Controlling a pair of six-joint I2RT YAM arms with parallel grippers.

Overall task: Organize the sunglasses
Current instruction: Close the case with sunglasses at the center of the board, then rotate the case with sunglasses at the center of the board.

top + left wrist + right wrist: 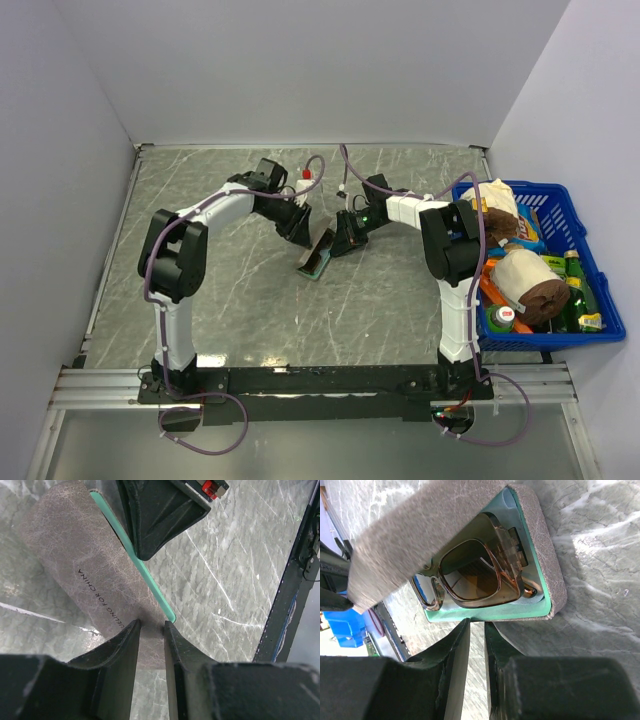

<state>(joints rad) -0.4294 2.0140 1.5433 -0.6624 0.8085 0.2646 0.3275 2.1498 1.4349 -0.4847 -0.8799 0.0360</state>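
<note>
Both arms bent inward and met at mid-table. The left gripper (pixel 151 625) was clamped on the end of the grey-brown case (pixel 75 550). The right gripper (pixel 476 624) sat at the case's teal rim, jaws slightly apart; whether it gripped anything was unclear. The sunglasses (pixel 470 575) lay inside the open case.

Case (pixel 75 555) matt, suede-like; sunglasses (pixel 470 575) glossy plastic

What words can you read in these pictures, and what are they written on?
"UELING FOR CHINA": on the grey-brown case, its start hidden behind the left gripper.
Labels on the bottles in the blue basket: too small to read.
</note>
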